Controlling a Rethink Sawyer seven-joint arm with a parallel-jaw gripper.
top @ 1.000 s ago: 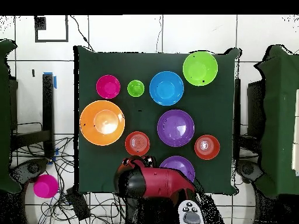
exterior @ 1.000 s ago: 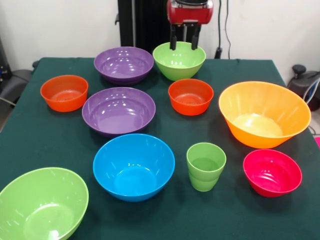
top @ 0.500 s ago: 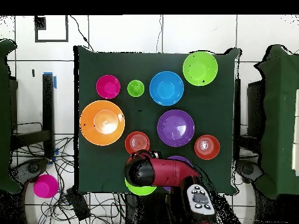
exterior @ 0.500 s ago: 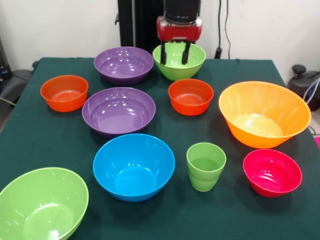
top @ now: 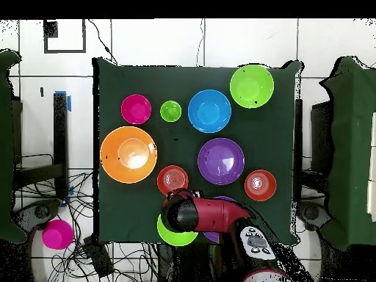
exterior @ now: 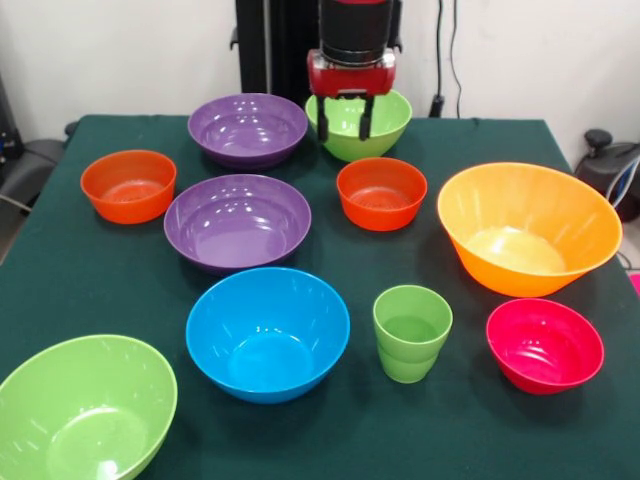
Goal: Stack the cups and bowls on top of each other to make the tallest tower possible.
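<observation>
My gripper (exterior: 345, 132) hangs open and empty over the left part of the far lime-green bowl (exterior: 385, 122), its fingers (exterior: 323, 122) straddling the near rim. In the overhead view the red arm (top: 209, 214) covers the gripper and most of that bowl (top: 172, 236). Two purple bowls (exterior: 248, 128) (exterior: 237, 220), two orange-red bowls (exterior: 128, 185) (exterior: 381, 192), the large orange bowl (exterior: 528, 228), the blue bowl (exterior: 268, 332), the pink-red bowl (exterior: 545, 345) and a second lime-green bowl (exterior: 85, 408) each stand alone. The light-green cup (exterior: 412, 332) stands upright beside the blue bowl. No tower is in view.
A dark green cloth (exterior: 90, 270) covers the table. A pink bowl-like object (top: 56, 234) lies on the floor off the table, among cables. Dark chairs (top: 351, 147) stand at both sides.
The gripper has moved left and lower in the front view, from the far lime-green bowl's back rim to its near-left rim. The bowls and the cup have not moved.
</observation>
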